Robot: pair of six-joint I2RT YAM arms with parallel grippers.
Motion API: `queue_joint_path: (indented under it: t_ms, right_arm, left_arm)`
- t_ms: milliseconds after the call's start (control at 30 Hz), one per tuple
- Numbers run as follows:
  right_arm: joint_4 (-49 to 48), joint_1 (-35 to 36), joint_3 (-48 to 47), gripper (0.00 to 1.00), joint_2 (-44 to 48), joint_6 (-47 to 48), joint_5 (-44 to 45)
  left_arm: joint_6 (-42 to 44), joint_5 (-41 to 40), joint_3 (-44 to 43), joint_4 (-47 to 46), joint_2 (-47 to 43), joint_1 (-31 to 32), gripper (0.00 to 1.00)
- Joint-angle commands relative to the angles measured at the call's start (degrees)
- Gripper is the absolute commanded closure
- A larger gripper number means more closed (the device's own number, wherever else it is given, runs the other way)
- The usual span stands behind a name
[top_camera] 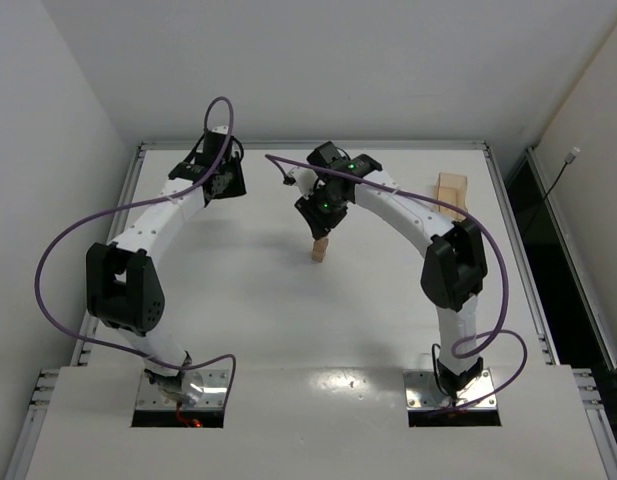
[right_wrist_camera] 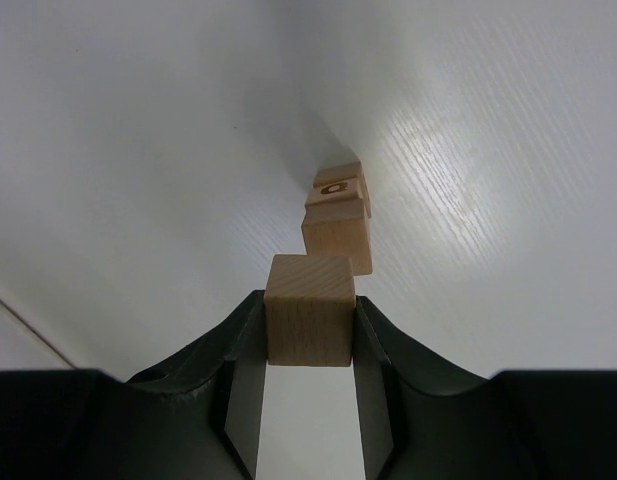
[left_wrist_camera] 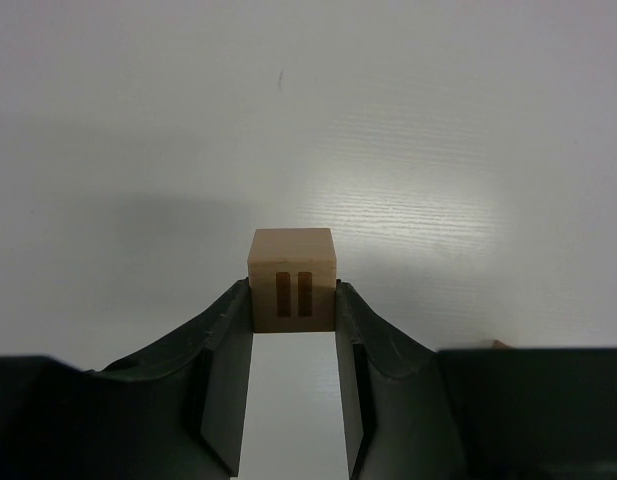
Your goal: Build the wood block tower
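our left gripper (left_wrist_camera: 293,305) grips a dark-barred tan wooden cube (left_wrist_camera: 292,268); our right gripper (right_wrist_camera: 308,330) grips a plain tan wooden cube (right_wrist_camera: 308,300) close by the narrow cube tower (right_wrist_camera: 338,228).

Top view: tan cubes show just under the right pincer (top_camera: 321,232); left pincer (top_camera: 226,185) hides its marked cube (left_wrist_camera: 293,280). Right wrist: tower cubes overlap, count unclear; dark mark (right_wrist_camera: 334,188) on one too small to read. Left wrist: tan sliver (left_wrist_camera: 495,344) at pincer body, cut off, unidentifiable.

right hand (right_wrist_camera: 308,335) grips a plain cube (right_wrist_camera: 308,305) (tower (right_wrist_camera: 338,215) just beyond it).
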State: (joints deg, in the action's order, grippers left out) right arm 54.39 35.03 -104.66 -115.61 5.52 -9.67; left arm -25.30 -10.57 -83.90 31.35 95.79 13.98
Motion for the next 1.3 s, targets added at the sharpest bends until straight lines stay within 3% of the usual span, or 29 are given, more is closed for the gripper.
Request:
queue_joint_path:
  t_ms: [0,1100,1267]
  right_arm:
    - [-0.95,0.39,0.25,1.00,-0.58,0.02,-0.61]
    - [-3.24,0.39,1.30,1.00,-2.86,0.02,3.70]
    - [-3.24,0.39,1.30,0.92,-2.86,0.02,2.82]
  left_arm:
    - [0.07,-0.33,-2.23,-0.59,0.10,-0.53,1.00]
    - [0.07,0.81,-2.76,-0.06,1.68,-0.53,1.00]
    - [0.07,0.81,-2.76,-0.06,1.68,-0.53,1.00]
